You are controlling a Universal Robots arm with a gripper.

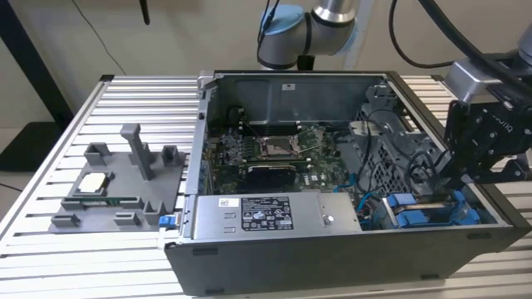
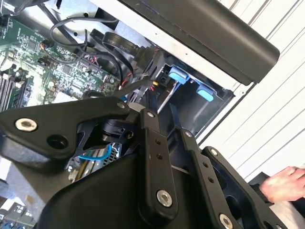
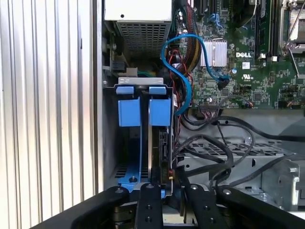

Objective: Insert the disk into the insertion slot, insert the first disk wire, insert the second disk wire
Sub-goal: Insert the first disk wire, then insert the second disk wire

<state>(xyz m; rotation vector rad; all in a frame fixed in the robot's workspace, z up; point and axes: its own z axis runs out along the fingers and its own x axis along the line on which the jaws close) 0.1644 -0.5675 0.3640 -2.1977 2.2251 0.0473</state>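
Over at the computer case's (image 1: 332,261) near corner, on the exterior view's right, the gripper (image 1: 455,180) is hanging just beside the insertion slot (image 3: 110,143). The disk (image 3: 159,112) is already sitting there on edge, probably awaiting its wires. Pinching or spread, I cannot tell.

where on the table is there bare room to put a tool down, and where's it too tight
Bare slatted table lies beyond the grey fixture tray in the exterior view, and along the near edge in front of it. Crowded: the corner of the case where the gripper hangs over the blue carriers and cables.
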